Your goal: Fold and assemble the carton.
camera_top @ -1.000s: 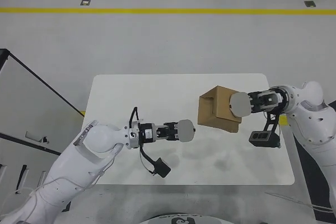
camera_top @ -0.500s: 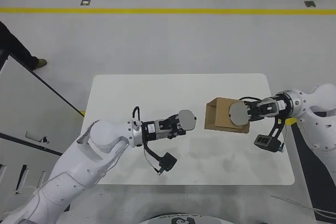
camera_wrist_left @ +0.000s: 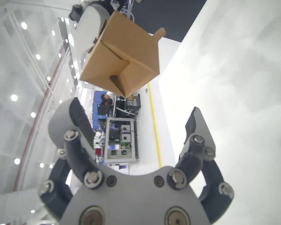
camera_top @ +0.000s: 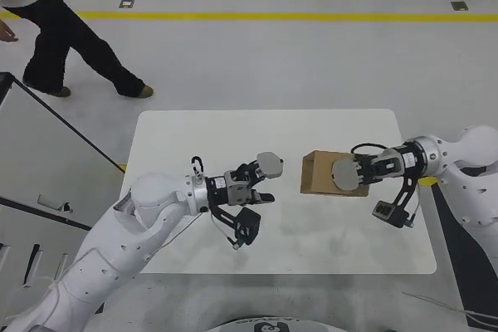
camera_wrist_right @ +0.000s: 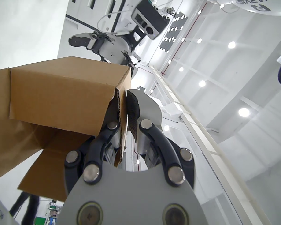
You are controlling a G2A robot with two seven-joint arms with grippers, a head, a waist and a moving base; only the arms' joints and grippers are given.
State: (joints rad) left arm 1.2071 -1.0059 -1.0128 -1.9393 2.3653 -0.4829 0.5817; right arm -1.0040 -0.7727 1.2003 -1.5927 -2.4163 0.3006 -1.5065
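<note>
Over the table (camera_top: 232, 133), toward its right side, the carton (camera_top: 322, 173) hangs by one wall pinched in the right gripper (camera_wrist_right: 123, 108); the left gripper (camera_wrist_left: 134, 112) gapes empty nearby (a push could twist the carton loose).

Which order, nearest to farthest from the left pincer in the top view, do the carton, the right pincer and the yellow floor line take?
From the left pincer:
1. The carton, just ahead of it.
2. The right pincer, clamped on the carton's far end.
3. The yellow floor line, far off along the back.
</note>
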